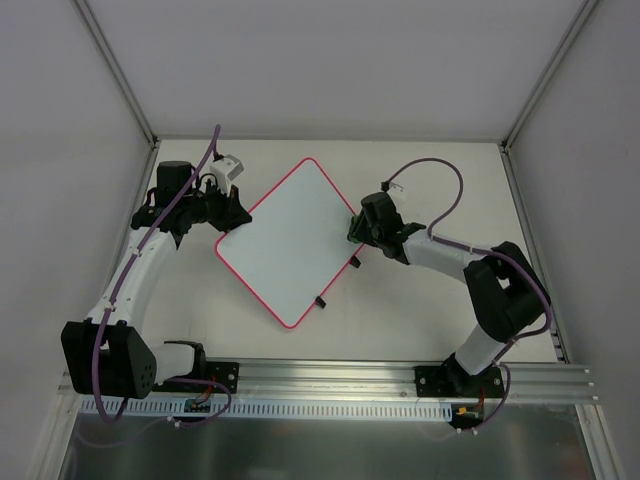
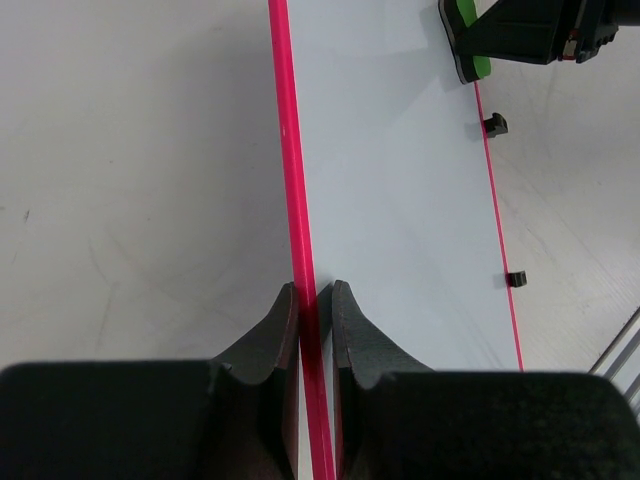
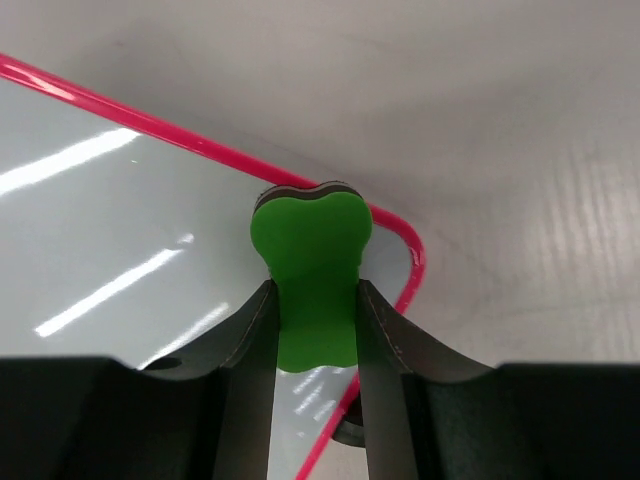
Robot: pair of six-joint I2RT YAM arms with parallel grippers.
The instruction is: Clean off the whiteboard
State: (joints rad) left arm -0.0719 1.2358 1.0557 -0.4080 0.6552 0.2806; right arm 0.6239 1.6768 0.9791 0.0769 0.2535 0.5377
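Observation:
The whiteboard [image 1: 295, 240] is tilted over the table with its left side lifted, turned like a diamond, with a pink-red rim and two black clips [image 1: 321, 301] on its right near edge. No writing shows on it. My left gripper [image 1: 238, 215] is shut on the board's left rim; in the left wrist view the rim [image 2: 292, 150] runs between the jaws of the gripper [image 2: 315, 290]. My right gripper [image 1: 358, 228] is shut on a green eraser [image 3: 310, 260] and presses it on the board [image 3: 130, 230] at its right corner. The eraser also shows in the left wrist view [image 2: 480, 65].
The white table [image 1: 430, 180] is bounded by grey side walls and a back wall. An aluminium rail [image 1: 330, 380] with the arm bases runs along the near edge. Purple cables loop above both arms.

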